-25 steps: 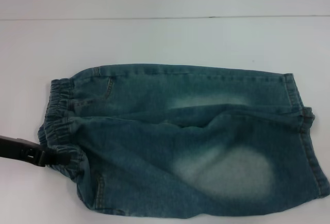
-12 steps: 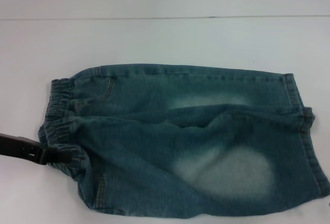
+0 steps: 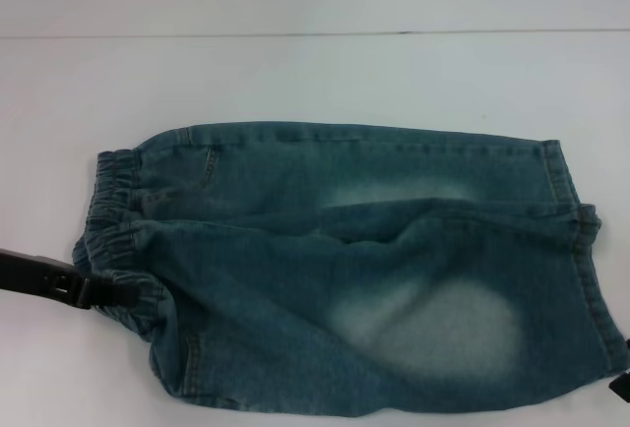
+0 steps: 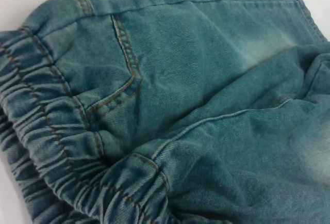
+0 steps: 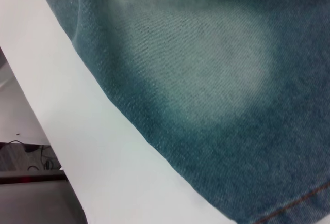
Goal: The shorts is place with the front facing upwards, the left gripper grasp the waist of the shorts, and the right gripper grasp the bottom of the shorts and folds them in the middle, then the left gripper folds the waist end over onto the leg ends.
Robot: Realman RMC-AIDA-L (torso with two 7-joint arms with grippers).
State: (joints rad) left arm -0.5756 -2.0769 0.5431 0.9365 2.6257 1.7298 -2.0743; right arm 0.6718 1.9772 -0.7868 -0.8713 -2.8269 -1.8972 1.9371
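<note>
Shorts (image 3: 345, 270) are spread flat, unfolded — the waist (image 3: 113, 240) is met by the left gripper (image 3: 98, 294), grip undeterminable — both folds remain.

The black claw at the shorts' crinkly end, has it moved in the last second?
Yes. The left gripper has risen slightly at the waist of the shorts, which have barely moved.

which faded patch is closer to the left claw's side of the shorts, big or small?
Neither clearly; both pale patches sit mid-leg. The big round patch lies on the near leg, level with the left claw; the small streak is farther back.
</note>
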